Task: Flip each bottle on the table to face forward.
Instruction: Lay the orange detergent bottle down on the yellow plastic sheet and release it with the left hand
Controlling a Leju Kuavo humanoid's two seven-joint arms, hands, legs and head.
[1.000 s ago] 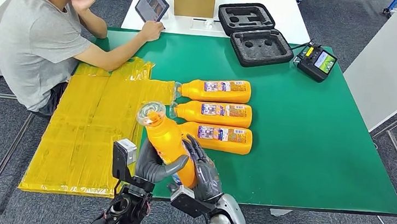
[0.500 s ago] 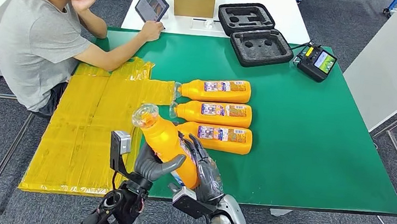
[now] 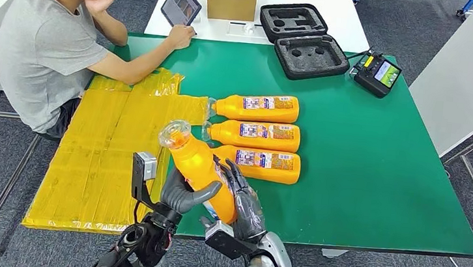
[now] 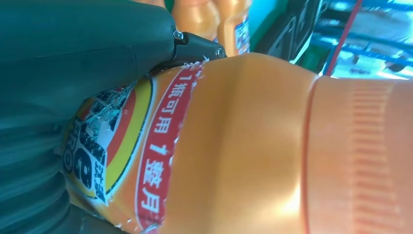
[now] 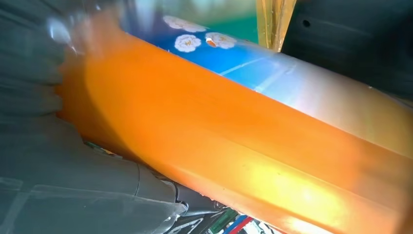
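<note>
A person sits at the far left, beside yellow sheets on the green tabletop. At the near edge the left robot hand grips an orange bottle — lifted, tilted, cap pointing up and left — while the right robot hand clasps its other side, fingers wrapped on the body. Just beyond, 3 more bottles lie side by side, caps leftward.
</note>
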